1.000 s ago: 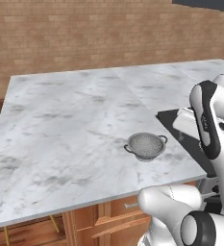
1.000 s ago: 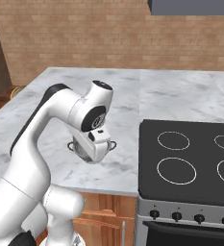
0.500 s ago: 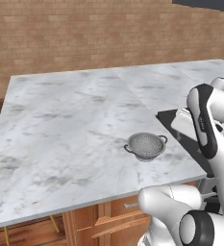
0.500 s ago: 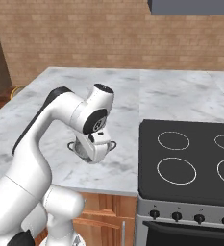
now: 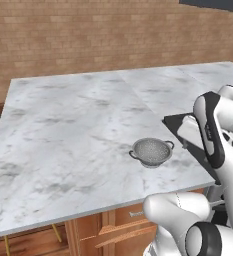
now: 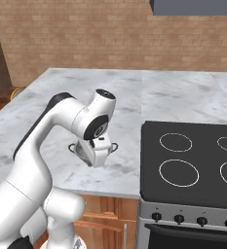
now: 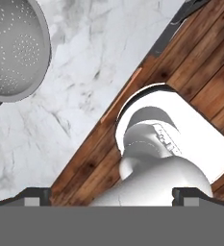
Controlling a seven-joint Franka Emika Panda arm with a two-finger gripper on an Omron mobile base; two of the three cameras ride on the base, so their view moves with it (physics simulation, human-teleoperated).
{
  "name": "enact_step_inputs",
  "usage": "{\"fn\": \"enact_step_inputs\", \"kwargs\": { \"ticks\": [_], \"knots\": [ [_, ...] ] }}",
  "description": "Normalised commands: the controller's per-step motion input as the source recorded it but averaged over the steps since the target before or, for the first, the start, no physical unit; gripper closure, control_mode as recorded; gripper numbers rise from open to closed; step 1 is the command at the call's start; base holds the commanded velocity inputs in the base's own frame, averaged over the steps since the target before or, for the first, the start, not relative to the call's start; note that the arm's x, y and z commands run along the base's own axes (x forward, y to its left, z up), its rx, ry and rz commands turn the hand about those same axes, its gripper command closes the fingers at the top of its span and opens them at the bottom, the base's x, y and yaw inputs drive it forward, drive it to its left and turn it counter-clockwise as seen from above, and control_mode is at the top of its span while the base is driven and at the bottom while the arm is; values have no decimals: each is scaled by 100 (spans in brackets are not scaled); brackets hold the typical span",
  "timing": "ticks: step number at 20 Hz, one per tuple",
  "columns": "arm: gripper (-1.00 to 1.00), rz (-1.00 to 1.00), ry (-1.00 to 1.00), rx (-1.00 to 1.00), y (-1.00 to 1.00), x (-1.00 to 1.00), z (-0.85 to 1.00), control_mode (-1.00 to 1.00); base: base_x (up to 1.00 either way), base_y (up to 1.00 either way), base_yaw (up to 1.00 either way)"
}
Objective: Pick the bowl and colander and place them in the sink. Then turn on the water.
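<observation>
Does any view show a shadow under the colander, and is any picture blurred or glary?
Left base view: the colander casts no clear shadow on the marble counter; hand view: its perforations look crisp; right base view: even light, no glare or blur.

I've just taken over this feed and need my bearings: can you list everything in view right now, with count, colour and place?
colander: one, grey speckled metal with two loop handles, upright on the marble counter near its front edge, left of the stovetop.
counter: one, white-grey marble slab, across the middle of both base views.
stovetop: one, black with white ring marks, set at the counter's right end.
oven knobs: a row of dark ones on the grey front panel under the stovetop.
cabinet fronts: brown wood, below the counter.
brick wall: tan, behind the counter.
range hood: one, grey, above the stovetop.
arm: one, white with dark joints, bent over the counter's front edge.
gripper: one, fingers open, holding nothing.
</observation>
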Motion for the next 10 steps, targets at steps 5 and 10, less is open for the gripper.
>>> {"fn": "enact_step_inputs", "kwargs": {
  "ticks": [5, 10],
  "knots": [
    [-100, -2, 0, 0, 2, 6, -2, -100, 0, 0, 0],
    [-100, 0, 0, 0, 0, 23, 0, -100, 0, 0, 0]
  ]
}}
